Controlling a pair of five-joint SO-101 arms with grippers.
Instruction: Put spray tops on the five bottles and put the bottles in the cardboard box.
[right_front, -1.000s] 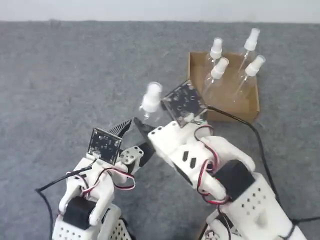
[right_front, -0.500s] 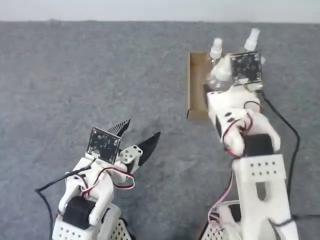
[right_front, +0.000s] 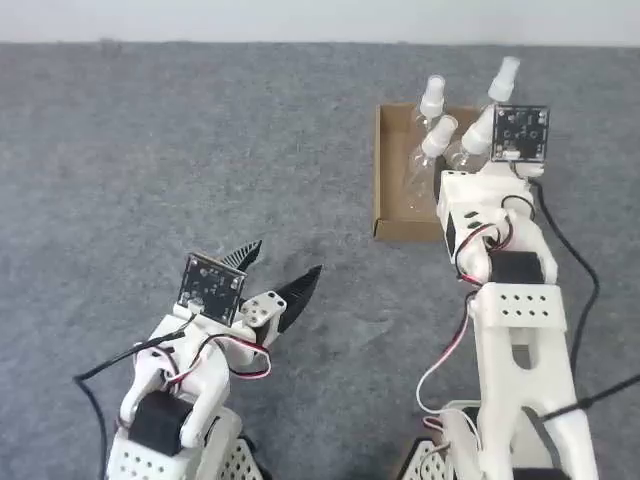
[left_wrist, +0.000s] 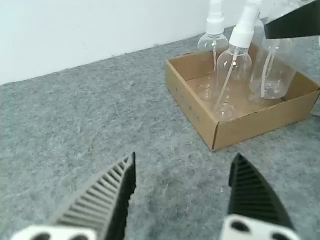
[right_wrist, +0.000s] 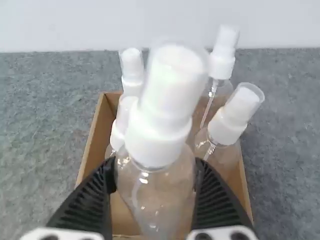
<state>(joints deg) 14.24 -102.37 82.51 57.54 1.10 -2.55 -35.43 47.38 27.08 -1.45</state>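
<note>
While the left pincer (left_wrist: 184, 167) hangs released over the counter's (right_front: 150, 150) near left part, the right pincer (right_wrist: 156, 175) is clenched on a capped bottle (right_wrist: 160, 115) at the cardboard box (right_front: 380, 175) toward the far right. Whether the bottle's base touches the box floor is hidden. The right arm (right_front: 500, 270) covers the box's near side, and the other bottles (right_wrist: 227, 120) inside are partly hidden.

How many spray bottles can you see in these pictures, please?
5. One bottle is gripped in the right gripper at the cardboard box. Four more stand inside it: two by the far wall and two nearer the arms.
</note>
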